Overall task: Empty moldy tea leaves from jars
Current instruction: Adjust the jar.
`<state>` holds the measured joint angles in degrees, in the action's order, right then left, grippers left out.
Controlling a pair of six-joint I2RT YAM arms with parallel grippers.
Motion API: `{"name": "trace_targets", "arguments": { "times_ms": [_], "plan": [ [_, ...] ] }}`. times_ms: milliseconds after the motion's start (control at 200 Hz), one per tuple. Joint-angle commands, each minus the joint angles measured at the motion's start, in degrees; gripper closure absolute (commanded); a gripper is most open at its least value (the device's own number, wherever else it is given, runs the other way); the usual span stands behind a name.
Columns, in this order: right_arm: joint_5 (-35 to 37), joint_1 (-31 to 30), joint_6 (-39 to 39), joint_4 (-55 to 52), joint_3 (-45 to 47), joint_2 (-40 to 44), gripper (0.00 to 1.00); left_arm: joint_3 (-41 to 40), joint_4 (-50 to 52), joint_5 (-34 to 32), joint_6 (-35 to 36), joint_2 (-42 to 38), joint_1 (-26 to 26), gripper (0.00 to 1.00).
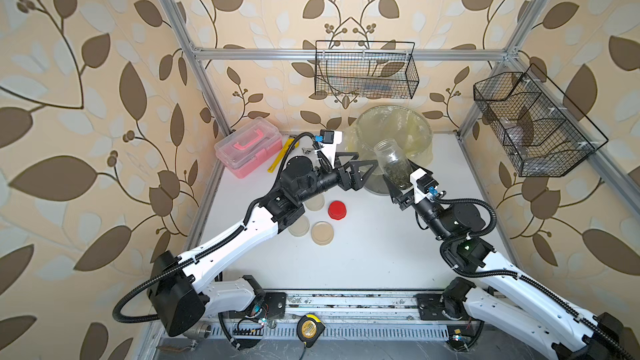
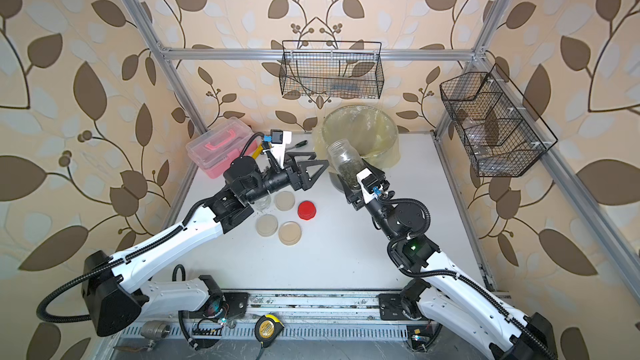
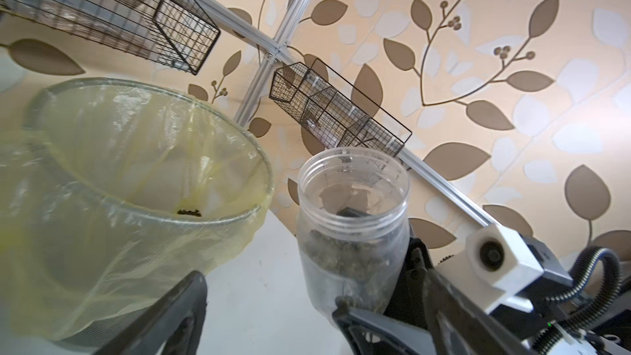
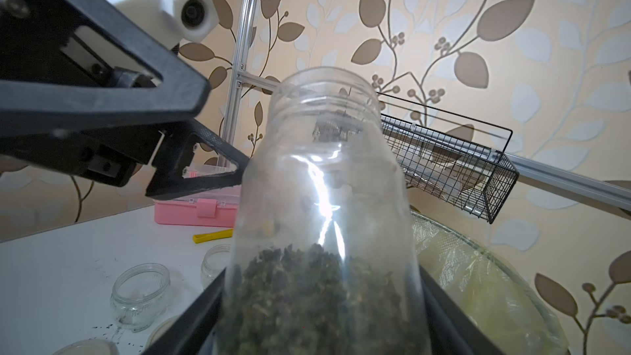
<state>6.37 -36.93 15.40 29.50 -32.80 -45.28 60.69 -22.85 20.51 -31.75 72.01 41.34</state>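
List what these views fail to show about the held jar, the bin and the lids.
Clear glass jar of dark tea leaves: base cut off by the right wrist view's lower edge.
Grey bin with yellowish liner: lower outside partly hidden behind the left gripper finger in the left wrist view.
Farthest of the three beige round lids: partly covered by the left arm in a top view.

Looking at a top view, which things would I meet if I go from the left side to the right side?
pink toolbox → red lid → open jar → side wire basket. The bin overlaps the jar, so it is left out.
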Motion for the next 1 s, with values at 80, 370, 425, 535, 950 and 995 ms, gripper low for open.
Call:
{"name": "trace_targets", "arguments": {
  "times_ms": [80,370,425,535,950,995],
  "plan": [
    [-3.05,0.32,-0.94,2.21,-2.45,1.15,0.51,4.55,-10.9,6.44,-2.84,5.3,1.5,0.01],
    [-3.91,0.35,-0.9,2.87,-2.37,0.98,0.51,7.89,-18.48,8.21,-7.27,14.07,3.48,0.01],
    [-3.83,0.34,-0.89,2.93,-2.19,1.08,0.51,7.36,-20.3,7.51,-8.3,14.41,3.48,0.05],
    [-3.98,0.39,-1.2,3.26,-2.0,1.2,0.51,6.64,-23.73,6.67,-10.69,15.09,3.53,0.21],
    [-5.27,0.45,-2.17,8.83,-0.35,0.72,0.19,5.9,-21.54,0.49,-13.6,12.74,3.57,0.36],
    [-5.24,0.45,-2.21,10.58,0.58,0.92,0.12,5.6,-21.79,-0.8,-13.75,12.34,3.49,0.36]
  ]
}}
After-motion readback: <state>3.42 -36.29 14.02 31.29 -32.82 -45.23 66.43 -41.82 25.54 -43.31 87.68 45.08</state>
